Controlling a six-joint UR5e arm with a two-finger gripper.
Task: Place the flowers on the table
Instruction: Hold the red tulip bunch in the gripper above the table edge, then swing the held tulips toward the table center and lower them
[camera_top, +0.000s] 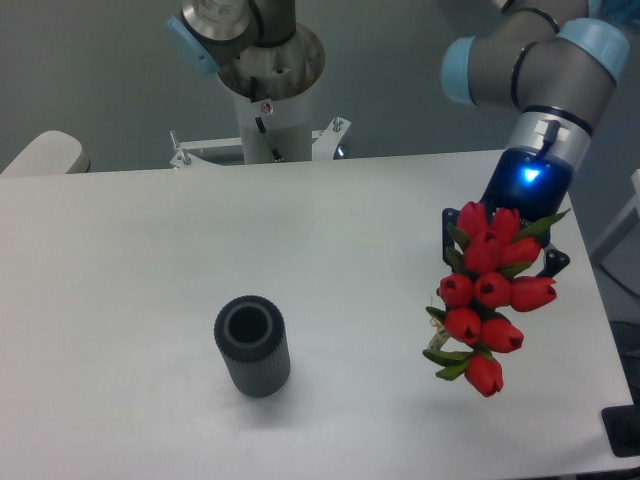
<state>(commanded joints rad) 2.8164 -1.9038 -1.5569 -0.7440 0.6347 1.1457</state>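
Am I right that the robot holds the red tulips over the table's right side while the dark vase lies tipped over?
Not quite. The fixed camera shows the vase standing upright, its opening facing up. The rest holds: the tulips hang at the gripper over the table's right side.
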